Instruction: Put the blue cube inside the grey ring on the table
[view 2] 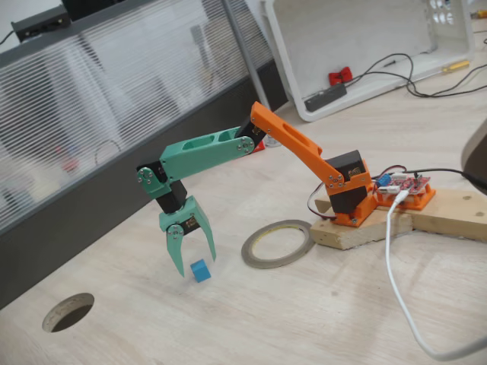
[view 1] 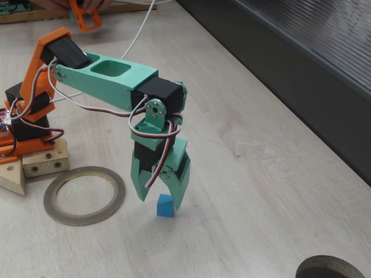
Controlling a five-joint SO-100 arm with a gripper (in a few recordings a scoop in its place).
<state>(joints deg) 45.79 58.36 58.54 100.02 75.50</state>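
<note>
The blue cube (view 1: 166,205) (view 2: 200,271) rests on the pale wood-grain table (view 1: 249,191) (view 2: 304,319). My green gripper (view 1: 159,201) (view 2: 196,265) points down over it, open, with a fingertip on either side of the cube. In a fixed view the cube sits closer to the right finger (view 1: 178,185). Whether the pads touch it I cannot tell. The grey ring (view 1: 53,204) (view 2: 253,255) lies flat on the table between the cube and the arm's base. Nothing lies inside its opening.
The orange arm base sits on wooden blocks (view 1: 43,161) (view 2: 358,228). A white cable (view 2: 396,281) trails across the table. A dark ribbed panel (view 1: 301,63) borders one side. A round dark disc or hole (view 1: 330,267) (view 2: 68,312) lies beyond the cube.
</note>
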